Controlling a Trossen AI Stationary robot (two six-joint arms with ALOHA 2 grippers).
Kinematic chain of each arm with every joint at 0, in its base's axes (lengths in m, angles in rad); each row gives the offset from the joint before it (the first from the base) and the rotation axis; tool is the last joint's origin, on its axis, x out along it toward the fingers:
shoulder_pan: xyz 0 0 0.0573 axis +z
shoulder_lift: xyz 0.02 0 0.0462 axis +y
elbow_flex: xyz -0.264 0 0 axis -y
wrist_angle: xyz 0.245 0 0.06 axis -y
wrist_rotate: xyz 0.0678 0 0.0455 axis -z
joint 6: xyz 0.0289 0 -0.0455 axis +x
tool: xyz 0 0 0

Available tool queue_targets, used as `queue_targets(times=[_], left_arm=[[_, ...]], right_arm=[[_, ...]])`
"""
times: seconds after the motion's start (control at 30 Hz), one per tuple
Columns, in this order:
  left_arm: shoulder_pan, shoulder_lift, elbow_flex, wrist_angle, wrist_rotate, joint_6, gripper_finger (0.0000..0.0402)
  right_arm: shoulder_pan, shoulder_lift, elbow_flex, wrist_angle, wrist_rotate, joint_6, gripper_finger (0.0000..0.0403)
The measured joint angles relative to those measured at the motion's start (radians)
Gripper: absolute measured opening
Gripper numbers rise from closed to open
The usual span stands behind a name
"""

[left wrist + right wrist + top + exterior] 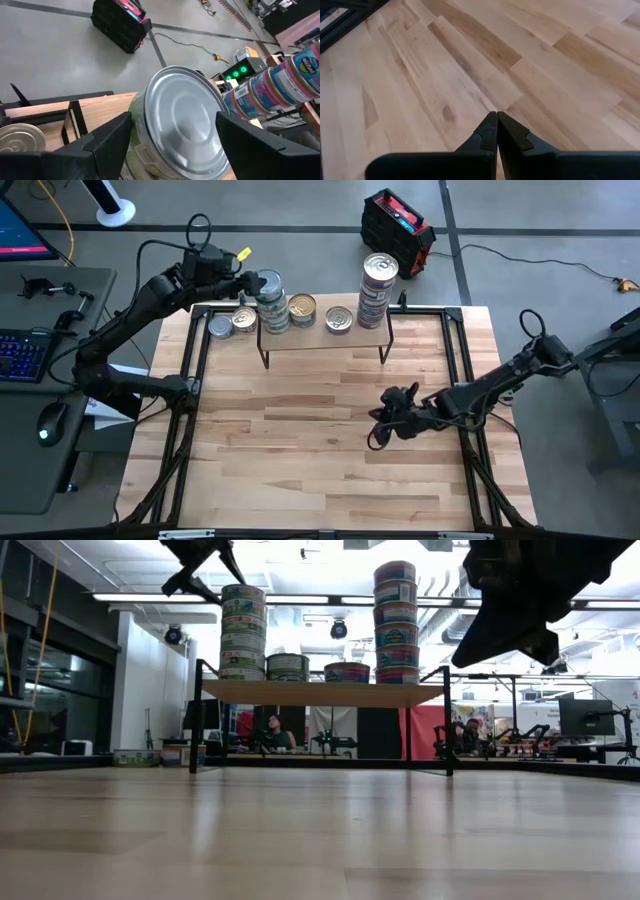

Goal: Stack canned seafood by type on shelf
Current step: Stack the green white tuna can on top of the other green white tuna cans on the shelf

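The shelf [322, 332] is set at the far edge of the counter [320, 450], and all tins are placed relative to it. A tall stack of tins [270, 302] is seen on its left end, and a second tall stack [377, 288] on its right end. Between them, two single tins [303, 309] [339, 318] are laid on the board. Two more tins [220, 326] [243, 319] are seen just beside the shelf's left end, though it cannot be told what they rest on. The left gripper [172, 132] is held at the top of the left stack, its fingers [107, 142] spread on either side of the silver-lidded top tin [182, 117]; contact cannot be told. The right gripper [497, 131] is held over bare counter, well in front of the shelf's right end, its fingers [487, 132] pressed together on nothing.
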State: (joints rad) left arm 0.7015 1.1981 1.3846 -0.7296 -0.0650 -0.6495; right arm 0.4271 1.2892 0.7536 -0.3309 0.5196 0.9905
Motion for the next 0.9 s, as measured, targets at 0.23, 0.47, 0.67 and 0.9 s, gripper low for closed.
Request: queue_targets(times=[0.23,0.47,0.67,0.9], left_arm=[[-0.031,0.0,0.0,0.0,0.0,0.012,0.0282],[-0.044,-0.001,0.0,-0.006,0.0,0.023,0.0282],[-0.024,-0.001,0.053,-0.033,-0.026,0.076,0.0282],[-0.027,-0.04,0.152,-0.095,-0.016,0.247,0.0282]], right_arm=[[-0.038,0.0,0.0,0.0,0.001,-0.004,0.0],[-0.055,0.0,0.0,0.0,-0.008,-0.03,0.0],[-0.055,0.0,0.0,0.0,-0.012,-0.03,0.0],[-0.055,0.0,0.0,-0.001,-0.014,-0.03,0.0]])
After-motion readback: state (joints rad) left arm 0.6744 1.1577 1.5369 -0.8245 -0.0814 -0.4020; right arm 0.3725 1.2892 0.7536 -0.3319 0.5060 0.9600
